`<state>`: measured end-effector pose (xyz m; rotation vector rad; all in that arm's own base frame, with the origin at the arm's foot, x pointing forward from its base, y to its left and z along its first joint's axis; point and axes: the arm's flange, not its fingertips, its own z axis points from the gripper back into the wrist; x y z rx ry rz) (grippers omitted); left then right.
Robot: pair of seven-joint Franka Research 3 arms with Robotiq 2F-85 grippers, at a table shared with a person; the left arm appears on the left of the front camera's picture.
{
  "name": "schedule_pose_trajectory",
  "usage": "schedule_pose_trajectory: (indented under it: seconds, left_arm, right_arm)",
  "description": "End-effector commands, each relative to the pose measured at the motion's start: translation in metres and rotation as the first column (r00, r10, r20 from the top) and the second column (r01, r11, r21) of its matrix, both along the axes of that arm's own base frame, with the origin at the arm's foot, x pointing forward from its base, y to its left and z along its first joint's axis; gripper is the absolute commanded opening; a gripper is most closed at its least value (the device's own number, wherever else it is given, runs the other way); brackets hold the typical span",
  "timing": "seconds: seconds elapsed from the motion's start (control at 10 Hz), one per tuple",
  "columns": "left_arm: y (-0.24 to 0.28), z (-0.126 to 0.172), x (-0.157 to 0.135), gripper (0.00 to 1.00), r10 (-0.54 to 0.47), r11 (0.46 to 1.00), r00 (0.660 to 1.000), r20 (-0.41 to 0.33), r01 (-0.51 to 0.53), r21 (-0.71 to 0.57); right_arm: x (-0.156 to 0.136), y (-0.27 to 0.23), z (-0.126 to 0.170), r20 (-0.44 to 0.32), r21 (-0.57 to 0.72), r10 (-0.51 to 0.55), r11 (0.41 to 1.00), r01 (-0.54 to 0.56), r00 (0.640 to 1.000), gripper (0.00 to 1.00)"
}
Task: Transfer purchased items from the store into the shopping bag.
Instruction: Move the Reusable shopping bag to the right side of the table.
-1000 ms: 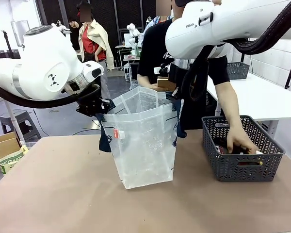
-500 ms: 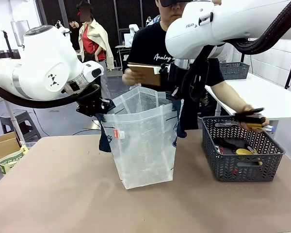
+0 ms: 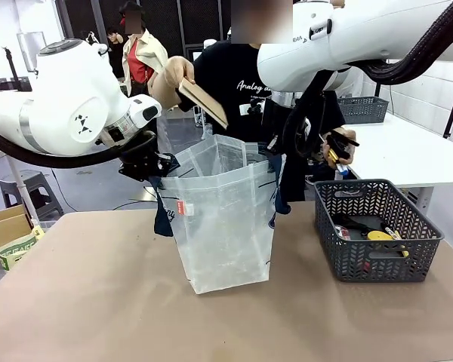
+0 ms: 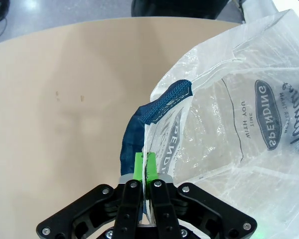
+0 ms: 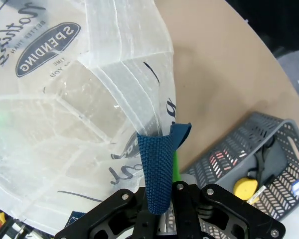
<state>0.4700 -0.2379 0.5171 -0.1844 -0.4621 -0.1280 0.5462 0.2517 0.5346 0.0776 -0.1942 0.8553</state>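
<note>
The shopping bag (image 3: 223,219) stands upright and open in the middle of the table, a translucent white tote with navy straps. My left gripper (image 3: 152,167) is shut on the bag's left rim. In the left wrist view its green pads (image 4: 139,167) pinch the plastic beside the navy strap (image 4: 159,104). My right gripper (image 5: 170,172) is shut on the opposite rim, and a navy strap (image 5: 157,172) hangs over its fingers. Above the bag's mouth the person holds a flat brown item (image 3: 204,102) at a tilt. Their other hand (image 3: 338,147) holds small dark and yellow items.
A dark grey mesh basket (image 3: 419,226) sits at the table's right with several small items in it, and shows as the basket (image 5: 217,164) in the right wrist view. The person stands close behind the bag. A cardboard box (image 3: 4,226) lies off the left edge.
The person's hand has come up out of the basket with small items and moved toward the bag. Their other hand raised the brown item above the bag. Both grippers kept still.
</note>
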Motion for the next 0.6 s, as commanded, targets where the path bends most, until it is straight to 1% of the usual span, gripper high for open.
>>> schedule_pose_trajectory:
  seconds: [0.0,0.2,0.3,0.5]
  left_arm:
    - [0.0015,0.0,0.0004,0.0,0.002,1.0,1.0,0.003,-0.002,0.002]
    - [0.0,0.0,0.0,0.0,0.0,1.0,1.0,0.0,0.0,0.0]
    - [-0.0006,-0.0004,0.0014,0.0,-0.02,1.0,1.0,-0.002,0.02,-0.009]
    - [-0.0004,0.0011,0.0054,0.0,-0.044,0.998,0.999,0.016,0.045,-0.032]
  right_arm:
    - [0.0009,-0.0012,0.0,-0.001,0.0,-0.003,1.0,0.003,1.0,0.0]
    - [0.0,0.0,0.0,0.0,0.0,0.0,1.0,0.0,1.0,0.0]
    - [-0.0032,0.0004,0.0007,0.015,-0.014,0.018,1.0,-0.017,1.0,0.0]
    - [-0.002,0.0009,0.001,0.031,-0.014,0.022,1.0,-0.022,0.999,0.0]
